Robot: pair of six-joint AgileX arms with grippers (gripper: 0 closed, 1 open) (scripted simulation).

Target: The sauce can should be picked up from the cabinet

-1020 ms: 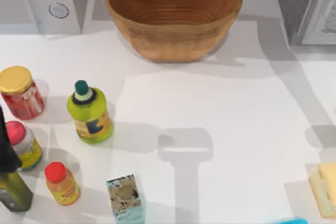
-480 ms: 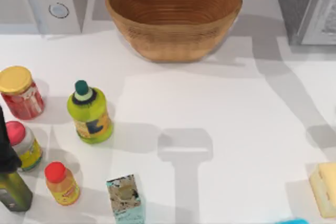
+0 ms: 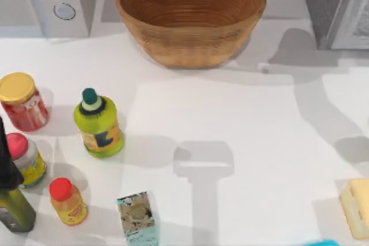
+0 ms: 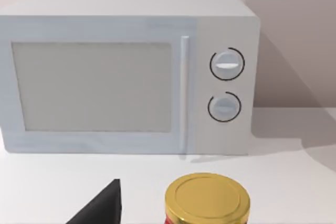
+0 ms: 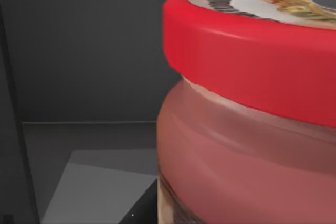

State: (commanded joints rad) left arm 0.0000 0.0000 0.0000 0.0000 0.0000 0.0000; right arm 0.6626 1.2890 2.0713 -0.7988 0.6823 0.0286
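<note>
In the right wrist view the sauce can [image 5: 252, 108] sits very close to the camera, red rim up, against the dark inner walls of the cabinet [image 5: 79, 45]; whether the right arm's fingers are released or clenched cannot be told. The left wrist view looks over a red jar's yellow lid [image 4: 207, 199] toward the white microwave [image 4: 126, 72], and there too the fingers' state cannot be told.

On the counter [image 3: 242, 125], nearest along the left side stand a dark bottle [image 3: 11, 200], a red-capped bottle [image 3: 68, 201] and a small carton [image 3: 138, 218]. Behind them are a pink-capped jar [image 3: 24, 158], a green bottle [image 3: 98, 124] and the red jar [image 3: 22, 101]. At the back, the wicker bowl [image 3: 190, 15] holds nothing, with the cabinet at the right corner.
</note>
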